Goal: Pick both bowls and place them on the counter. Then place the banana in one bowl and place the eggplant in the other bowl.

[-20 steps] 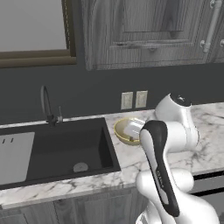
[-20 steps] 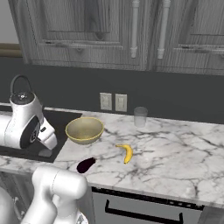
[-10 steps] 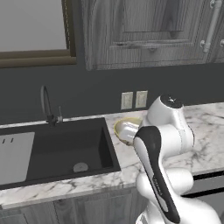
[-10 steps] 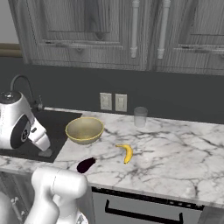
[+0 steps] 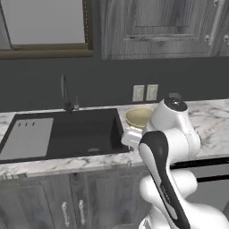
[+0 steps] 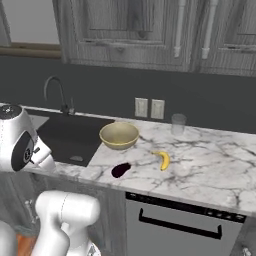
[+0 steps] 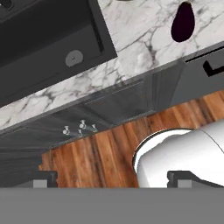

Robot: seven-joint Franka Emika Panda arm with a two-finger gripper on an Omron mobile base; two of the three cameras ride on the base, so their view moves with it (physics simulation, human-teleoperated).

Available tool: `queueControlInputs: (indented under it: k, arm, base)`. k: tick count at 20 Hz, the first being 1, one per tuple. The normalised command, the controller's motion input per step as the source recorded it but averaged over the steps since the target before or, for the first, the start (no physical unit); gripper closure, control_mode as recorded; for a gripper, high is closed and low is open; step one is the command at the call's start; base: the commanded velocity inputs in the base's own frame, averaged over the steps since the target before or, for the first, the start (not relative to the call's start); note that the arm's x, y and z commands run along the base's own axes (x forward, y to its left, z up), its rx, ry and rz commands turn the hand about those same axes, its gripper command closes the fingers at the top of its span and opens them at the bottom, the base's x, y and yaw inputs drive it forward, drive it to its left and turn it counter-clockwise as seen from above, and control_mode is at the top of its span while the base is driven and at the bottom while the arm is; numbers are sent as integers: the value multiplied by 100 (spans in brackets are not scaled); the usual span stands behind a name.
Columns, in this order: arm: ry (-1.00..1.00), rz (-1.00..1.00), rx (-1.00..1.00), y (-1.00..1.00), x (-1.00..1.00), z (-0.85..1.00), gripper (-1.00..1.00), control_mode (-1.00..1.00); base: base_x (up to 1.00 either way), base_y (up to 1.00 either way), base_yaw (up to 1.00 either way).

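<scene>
Glossy white arm (image 5: 172, 134) of rounded, bulbous segments, dark grey curved band along 1 link, dark round joint caps, smooth casing

Bowl (image 5: 138, 117) on counter (image 5: 210, 117); beside sink (image 5: 67, 132)

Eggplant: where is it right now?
In the right base view the eggplant lies on the counter near its front edge, just in front of the bowl, left of the banana.
</scene>
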Motion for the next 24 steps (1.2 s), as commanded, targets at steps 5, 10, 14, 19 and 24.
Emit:
queueControlInputs:
  k: [5,10,14,19,24]
  arm:
    - [0,0,0,0,0,0,-100,100]
    - [0,0,0,0,0,0,-100,100]
    - [0,0,0,0,0,0,-100,100]
    - [0,0,0,0,0,0,-100,100]
    - [0,0,0,0,0,0,-100,100]
  base:
    - [-13,50,29]
    - [16,68,41]
    - [8,82,44]
    - [39,51,44]
    - [48,27,45]
